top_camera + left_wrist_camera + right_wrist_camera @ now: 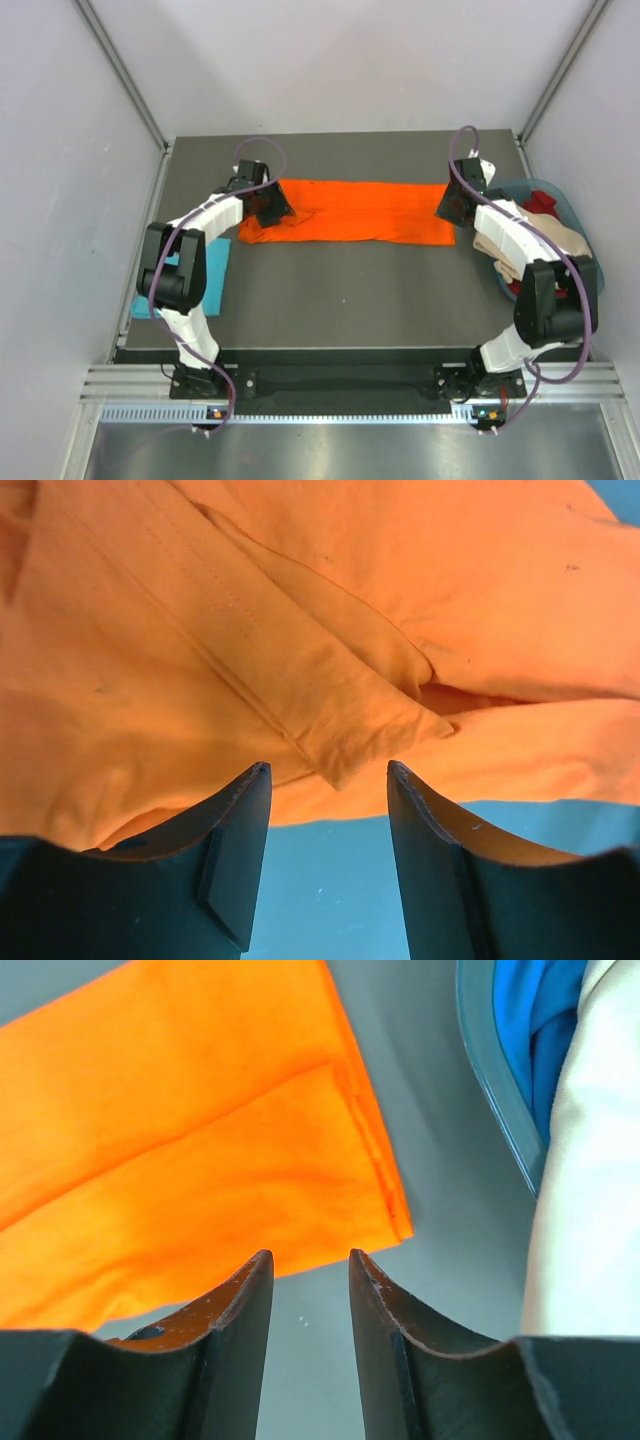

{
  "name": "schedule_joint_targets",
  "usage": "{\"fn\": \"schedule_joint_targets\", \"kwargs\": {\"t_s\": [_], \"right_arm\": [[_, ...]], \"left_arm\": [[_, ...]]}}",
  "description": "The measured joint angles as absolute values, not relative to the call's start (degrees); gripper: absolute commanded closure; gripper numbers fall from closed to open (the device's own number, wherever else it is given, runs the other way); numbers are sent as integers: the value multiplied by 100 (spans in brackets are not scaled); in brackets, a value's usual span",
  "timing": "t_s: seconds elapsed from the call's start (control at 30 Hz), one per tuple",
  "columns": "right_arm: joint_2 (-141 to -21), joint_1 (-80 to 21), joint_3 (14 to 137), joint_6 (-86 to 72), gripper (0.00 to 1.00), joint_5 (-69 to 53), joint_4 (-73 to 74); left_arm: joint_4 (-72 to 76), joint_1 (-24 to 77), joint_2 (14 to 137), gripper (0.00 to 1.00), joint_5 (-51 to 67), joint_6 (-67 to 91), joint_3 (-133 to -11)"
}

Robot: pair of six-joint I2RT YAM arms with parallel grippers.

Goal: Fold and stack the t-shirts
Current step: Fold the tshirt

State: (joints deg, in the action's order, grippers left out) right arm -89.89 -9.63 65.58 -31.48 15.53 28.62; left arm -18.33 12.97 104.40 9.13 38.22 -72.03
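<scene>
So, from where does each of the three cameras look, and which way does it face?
Top external: above and behind, facing down on the table; left arm and right arm show whole.
Left wrist: on the left arm, looking past the left hand at the orange t-shirt's rumpled end.
Right wrist: past the right hand at that shirt's corner and the basket.
All three share the orange t-shirt.

Spread t-shirt (350, 212): flat across my desk (350, 300), far side.
My left fingers (250, 800): over its left end.
My right fingers (255, 1280): over its right end.
Folded t-shirt (212, 268): left of it, nearer me.
Bin (570, 200): right of it, clothes inside.
</scene>
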Motion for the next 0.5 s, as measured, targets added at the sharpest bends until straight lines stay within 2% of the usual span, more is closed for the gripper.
{"fn": "schedule_joint_targets", "kwargs": {"t_s": [0.3,0.5], "right_arm": [[-8366,-963,6383,-2982,60,1035,2851],[-8215,-963,6383,-2956,60,904,2853]], "left_arm": [[-1647,1400,10770,45,635,4204,-7194],[-1476,1509,10842,50,510,4421,-7194]]}}
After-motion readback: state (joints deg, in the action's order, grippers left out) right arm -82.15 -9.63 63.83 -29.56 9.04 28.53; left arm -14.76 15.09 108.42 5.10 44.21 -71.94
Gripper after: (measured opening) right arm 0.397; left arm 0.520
